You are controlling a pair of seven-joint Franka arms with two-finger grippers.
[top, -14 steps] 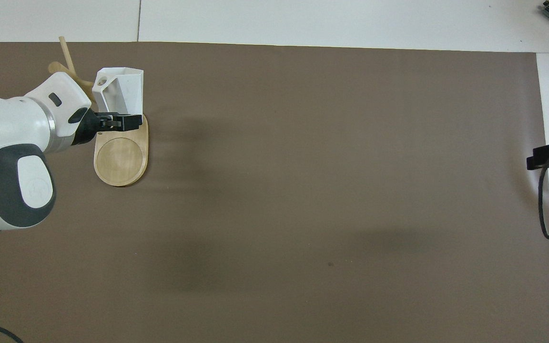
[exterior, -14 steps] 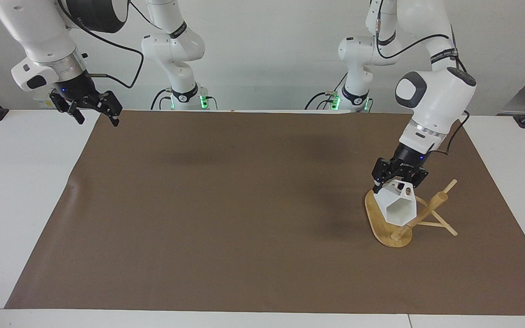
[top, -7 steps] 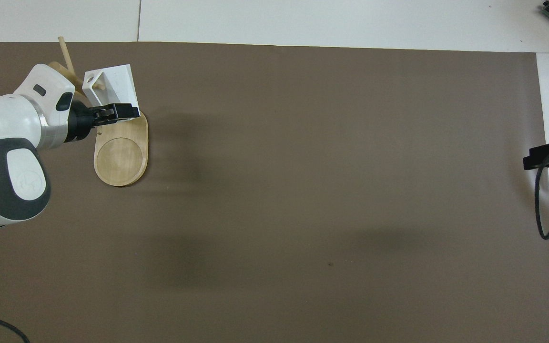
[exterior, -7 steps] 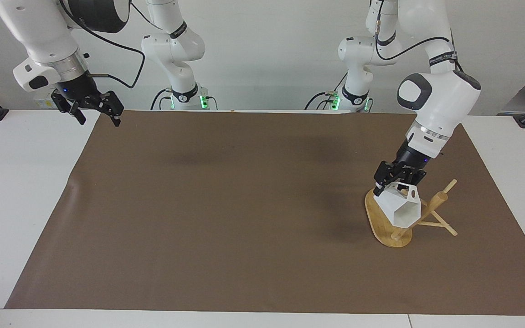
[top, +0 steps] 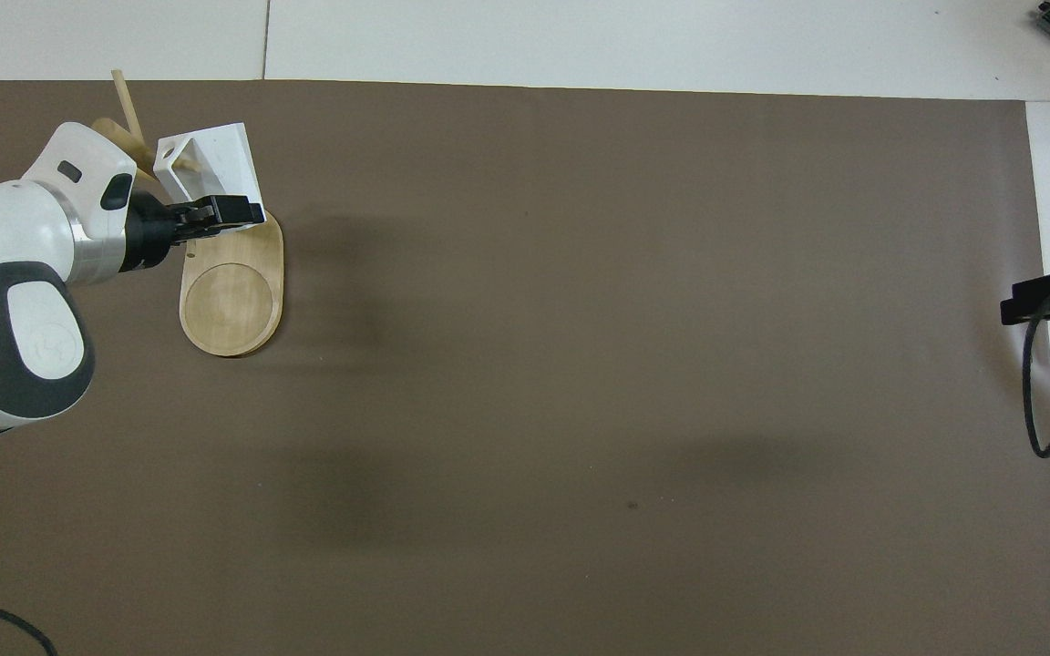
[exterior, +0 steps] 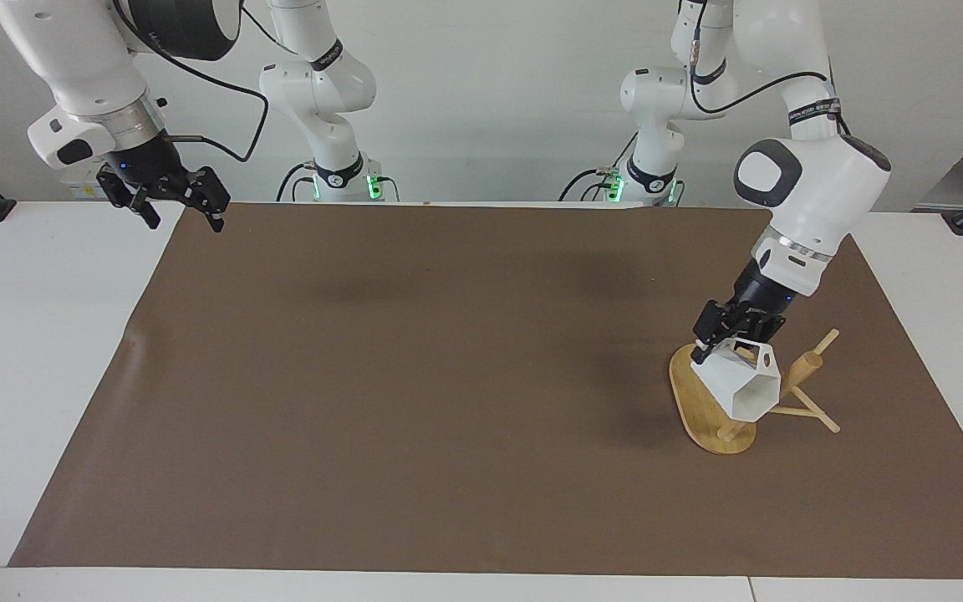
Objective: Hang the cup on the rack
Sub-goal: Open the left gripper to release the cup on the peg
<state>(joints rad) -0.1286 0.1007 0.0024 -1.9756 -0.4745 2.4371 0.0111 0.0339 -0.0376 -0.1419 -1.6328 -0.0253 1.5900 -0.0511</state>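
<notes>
The cup (exterior: pixel 745 380) is held by the left gripper (exterior: pixel 720 341), whose fingers are closed on the cup's wall at the end away from its mouth. It is carried tilted on its side above the rack (exterior: pixel 728 401), its open hexagonal mouth turned away from the robots and slightly downward, so that its long axis runs from the fingers out beside the rack's post (exterior: pixel 799 372). The cup's pierced handle (exterior: pixel 761 358) is uppermost and is turned toward the post, just beside one thin peg (exterior: pixel 824 341); whether the peg has entered the hole cannot be told. That is the relation on which the coming move is judged to turn: the hole must be lined up with the slanting peg and slid along it.

The rack is seen standing upright, its oval base (top: pixel 231 296) flat on the mat near the left arm's end of the worktop (exterior: pixel 47 334), with the post rising from the base and the pegs slanting away from the post. It is made of pale, smooth bamboo. The cup is matte white with flat, angular facets. A brown mat (exterior: pixel 415 376) covers the worktop under the rack.

The right gripper (exterior: pixel 170 198) is kept waiting, fingers spread open and empty, well apart from the rack, over the mat's corner at the right arm's end.
</notes>
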